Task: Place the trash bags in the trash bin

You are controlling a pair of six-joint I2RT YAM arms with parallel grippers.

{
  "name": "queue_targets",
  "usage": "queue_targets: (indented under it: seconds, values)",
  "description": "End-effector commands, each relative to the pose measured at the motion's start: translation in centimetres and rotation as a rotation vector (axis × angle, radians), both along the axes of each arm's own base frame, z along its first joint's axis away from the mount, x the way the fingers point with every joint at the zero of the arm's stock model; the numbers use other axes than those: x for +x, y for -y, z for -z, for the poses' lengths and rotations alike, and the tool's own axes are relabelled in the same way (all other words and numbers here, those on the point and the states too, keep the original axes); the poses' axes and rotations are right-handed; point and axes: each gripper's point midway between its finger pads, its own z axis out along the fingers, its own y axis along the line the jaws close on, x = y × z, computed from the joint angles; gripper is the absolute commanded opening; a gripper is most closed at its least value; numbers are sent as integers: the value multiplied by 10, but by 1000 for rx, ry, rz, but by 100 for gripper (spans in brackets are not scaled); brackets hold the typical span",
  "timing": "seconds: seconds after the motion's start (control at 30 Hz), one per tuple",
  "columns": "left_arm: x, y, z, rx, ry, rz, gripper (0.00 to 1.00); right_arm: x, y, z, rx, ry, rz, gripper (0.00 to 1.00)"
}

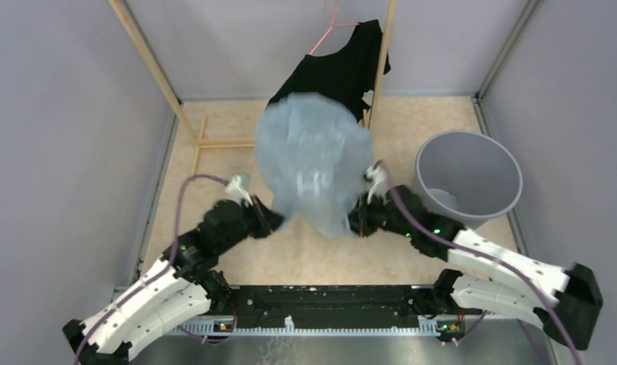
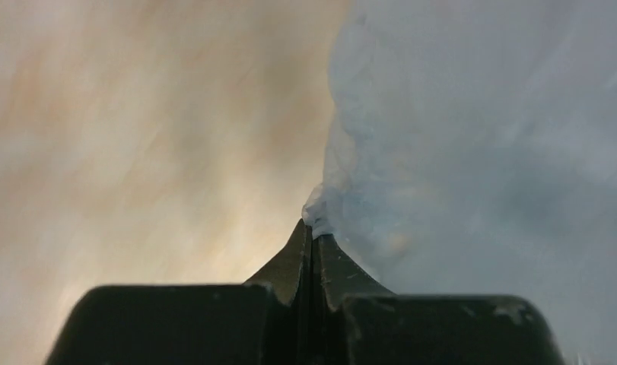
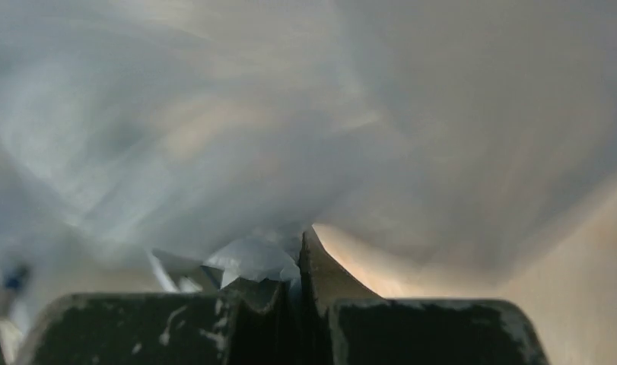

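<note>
The pale blue translucent trash bag [image 1: 313, 156] billows in the air between my two grippers, in the middle of the top view. My left gripper [image 1: 278, 220] is shut on the bag's left edge; in the left wrist view the film [image 2: 472, 144] bunches at the closed fingertips [image 2: 312, 232]. My right gripper [image 1: 356, 220] is shut on the bag's right edge; in the right wrist view the film [image 3: 252, 258] is pinched between the jaws and fills the frame. The round grey trash bin [image 1: 469, 177] stands upright to the right of the right gripper, apart from the bag.
A black shirt [image 1: 335, 72] on a pink hanger [image 1: 328, 26] hangs from a wooden rack [image 1: 381, 68] behind the bag. The rack's base [image 1: 214, 143] lies on the floor at left. Grey walls enclose the area at the left, back and right.
</note>
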Motion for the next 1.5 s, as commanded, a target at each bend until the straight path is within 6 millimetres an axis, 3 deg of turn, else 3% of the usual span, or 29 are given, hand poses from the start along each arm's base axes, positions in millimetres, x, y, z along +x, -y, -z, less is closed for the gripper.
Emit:
queue_targets:
  seconds: [0.0,0.03,0.1,0.17,0.23,0.3,0.37,0.43,0.5,0.57,0.67,0.73,0.8,0.87,1.0,1.07,1.1,1.13,1.2,1.27,1.37,1.47]
  values:
    - [-30,-5,78,-21,-264,9,0,-27,-2,87,-131,-271,-85,0]
    - [-26,-12,54,-33,-197,-17,0,-22,3,64,-138,-206,-63,0]
    - [-18,-25,-18,-57,-8,-48,0,-7,19,-5,-127,-33,11,0]
    - [-18,-31,-103,-81,180,-35,0,-4,34,-87,-69,145,44,0]
    - [-35,-34,-200,-129,389,38,0,-17,45,-160,12,282,20,0]
    - [-49,-27,-249,-172,492,120,0,-37,56,-214,111,393,-21,0]
    - [-51,-23,-263,-187,528,142,0,-52,66,-236,191,463,-40,0]
    - [-33,-26,-241,-152,481,68,0,-48,69,-219,200,460,-11,0]
    - [-9,-26,-179,-74,335,-29,0,-25,60,-153,111,340,51,0]
    - [10,-23,-94,11,145,-101,0,-10,42,-70,6,177,63,0]
    - [13,-17,26,130,-122,-128,0,-10,19,49,-133,-58,4,0]
    - [11,-12,62,186,-205,-110,0,-14,14,82,-184,-134,-21,0]
    - [18,-5,39,191,-156,-87,0,-12,15,69,-223,-93,-42,0]
    - [30,1,-17,191,-5,-60,0,-2,22,23,-236,31,-14,0]
    - [43,7,-153,123,315,-41,0,6,47,-88,-210,276,61,0]
    - [40,3,-200,94,443,-45,0,2,57,-127,-177,339,81,0]
    - [40,-1,-213,88,489,-60,0,0,61,-133,-166,348,87,0]
    - [40,-5,-219,88,521,-77,0,-2,63,-133,-155,346,91,0]
    - [45,-14,-211,101,526,-131,0,-3,64,-110,-150,318,99,0]
    - [51,-17,-177,139,463,-160,0,0,63,-72,-159,245,122,0]
    - [53,-20,-109,241,298,-159,0,-4,52,-12,-208,93,85,0]
    - [43,-26,-85,287,234,-137,0,-10,47,10,-245,31,42,0]
